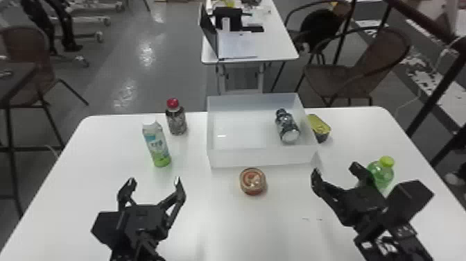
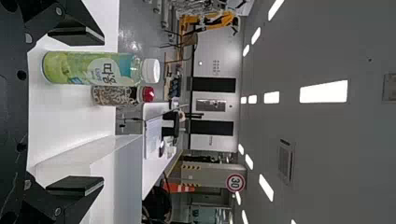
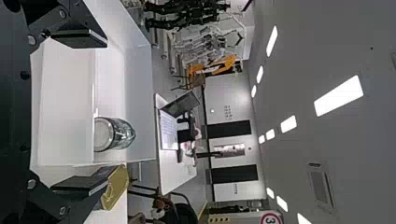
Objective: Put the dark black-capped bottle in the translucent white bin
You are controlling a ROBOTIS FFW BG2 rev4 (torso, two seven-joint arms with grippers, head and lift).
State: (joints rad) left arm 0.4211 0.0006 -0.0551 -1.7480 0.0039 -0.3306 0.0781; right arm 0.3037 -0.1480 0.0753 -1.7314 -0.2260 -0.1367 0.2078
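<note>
Currently seeing the dark black-capped bottle (image 1: 287, 126) lying on its side inside the translucent white bin (image 1: 239, 158), over in the right part. Pointing cap toward the far wall and base toward the near right. Holding the left gripper (image 1: 154, 180) over the near left of the white table (image 1: 277, 222), with fingers spread wide, on the near side of the pale green bottle (image 1: 156, 144). Holding the right gripper (image 1: 335, 169) spread as well, near the bin's near right corner, apart from the dark bottle.

Seeing the bin resting at the far middle of the table, open at the top. Finding the pale green bottle standing upright to the left of the bin, with a white cap (image 2: 151, 71) showing in the left wrist view. Spotting the red-capped bottle (image 1: 177, 121) upright too, just beyond, between that one and the bin. Noticing the round tin (image 1: 253, 181) sitting just before the bin's near wall, around the middle. Seeing the yellow-lidded tin (image 1: 319, 125) tilting close outside the bin's right wall; being unable to tell about contact there. Spotting the green bottle with a yellow-green cap (image 1: 386, 161) at the right of the table, partly hidden behind the right gripper. Looking farther off, seeing a second white table (image 1: 277, 45) bearing a laptop (image 1: 209, 33) and papers (image 1: 237, 45), with chairs standing to its right.
</note>
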